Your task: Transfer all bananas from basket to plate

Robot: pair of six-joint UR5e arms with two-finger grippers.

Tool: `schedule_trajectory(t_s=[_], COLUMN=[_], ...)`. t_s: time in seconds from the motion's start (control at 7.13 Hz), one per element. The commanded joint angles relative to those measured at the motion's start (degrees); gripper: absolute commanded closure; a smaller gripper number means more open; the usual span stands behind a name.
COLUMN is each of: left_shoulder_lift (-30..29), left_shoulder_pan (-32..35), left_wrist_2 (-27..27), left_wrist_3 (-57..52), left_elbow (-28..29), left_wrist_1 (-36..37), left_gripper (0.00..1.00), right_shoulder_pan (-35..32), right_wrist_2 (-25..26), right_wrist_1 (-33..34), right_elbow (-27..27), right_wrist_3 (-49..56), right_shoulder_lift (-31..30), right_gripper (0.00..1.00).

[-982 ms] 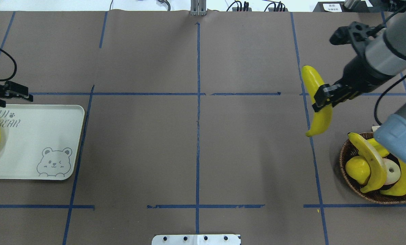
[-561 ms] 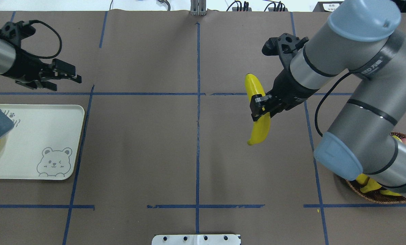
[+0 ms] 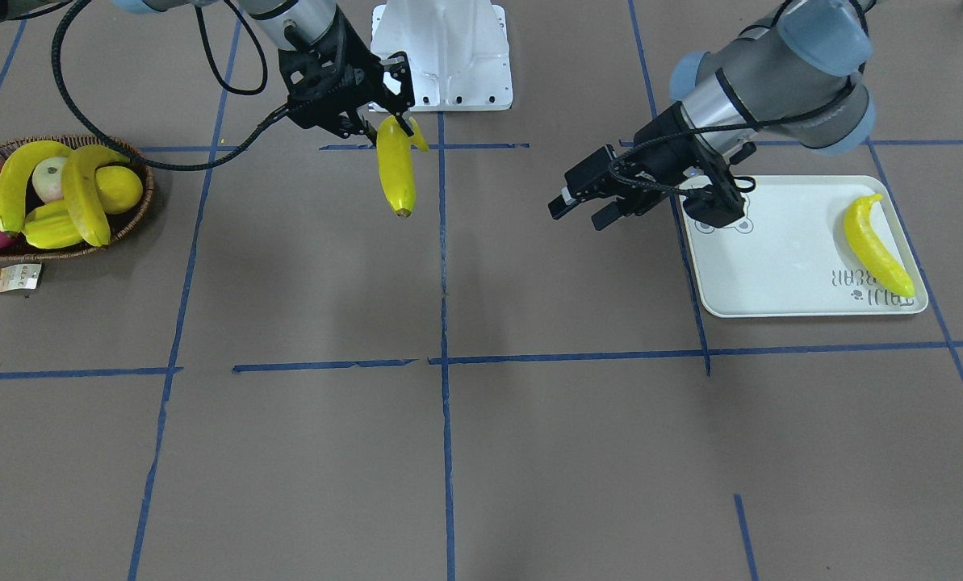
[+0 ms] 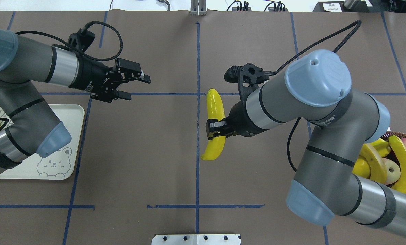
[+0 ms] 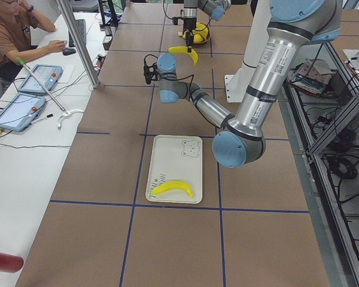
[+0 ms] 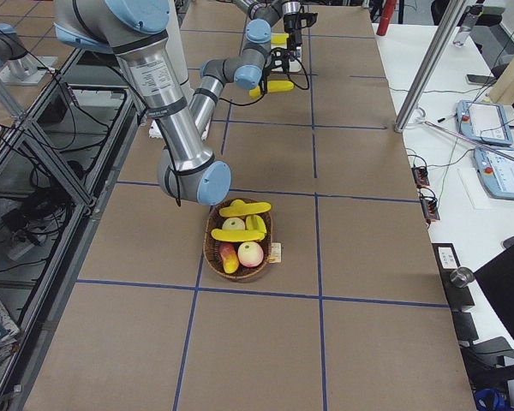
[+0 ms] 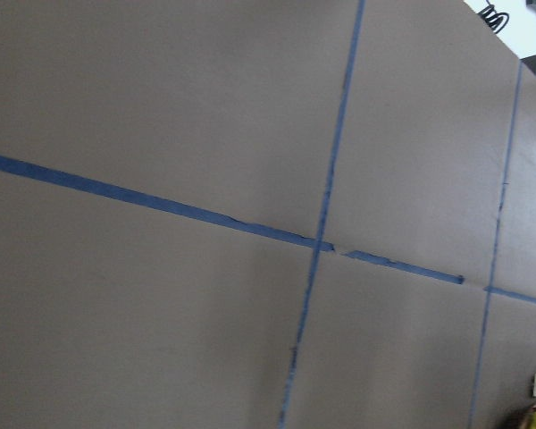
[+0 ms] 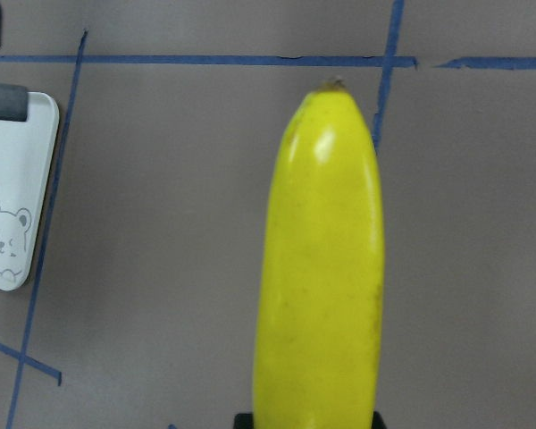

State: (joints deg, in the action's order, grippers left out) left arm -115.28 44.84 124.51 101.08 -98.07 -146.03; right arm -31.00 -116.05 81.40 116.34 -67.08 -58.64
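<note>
1. Right gripper [image 4: 215,128]: is clamping the held banana [image 4: 214,106] just below its middle and is carrying it above mid-table, well apart from both basket and plate.
2. Left gripper [image 4: 137,88]: is hovering with jaws apart and empty, pointing toward the held banana, near a corner of the plate.
3. Plate [image 3: 772,278]: is bearing one plate banana [image 3: 877,242] along its outer edge.
4. Basket [image 3: 13,254]: is holding three basket bananas [image 3: 85,202], which are lying over other fruit (a lemon and apples, it seems, partly covered).
5. Handling, as judged: the held banana is looking glossy, stiff and light, so a pinch near a tip is risking slip or swing. Gripping across the thick middle with a modest squeeze is looking like the safer hold.
</note>
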Motion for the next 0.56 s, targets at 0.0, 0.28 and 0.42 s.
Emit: schedule_trajectory(t_s=[0.0,0.28,0.42], left_shoulder_lift=[-3.7,-4.7,-5.3], left_shoulder_pan=[-4.7,-8.4,-9.6], left_wrist_2=[-2.6,-2.8,-2.9], left_wrist_3=[2.6,2.5,2.4], left_elbow=[-0.7,-1.0,-0.9], left_wrist_1=[-2.4,-2.6,-3.6], left_gripper=[0.04,0.04,0.04], right_shoulder_pan=[2.2,3.0,3.4], right_wrist_2=[1.7,1.7,1.7], right_wrist_1=[-1.1,-1.1,-1.2], right_elbow=[-0.4,-0.3,-0.3], right_wrist_3=[-1.0,-1.3,-1.3], right_shoulder_lift=[1.8,1.9,2.0], right_gripper=[0.99,0.99,0.99])
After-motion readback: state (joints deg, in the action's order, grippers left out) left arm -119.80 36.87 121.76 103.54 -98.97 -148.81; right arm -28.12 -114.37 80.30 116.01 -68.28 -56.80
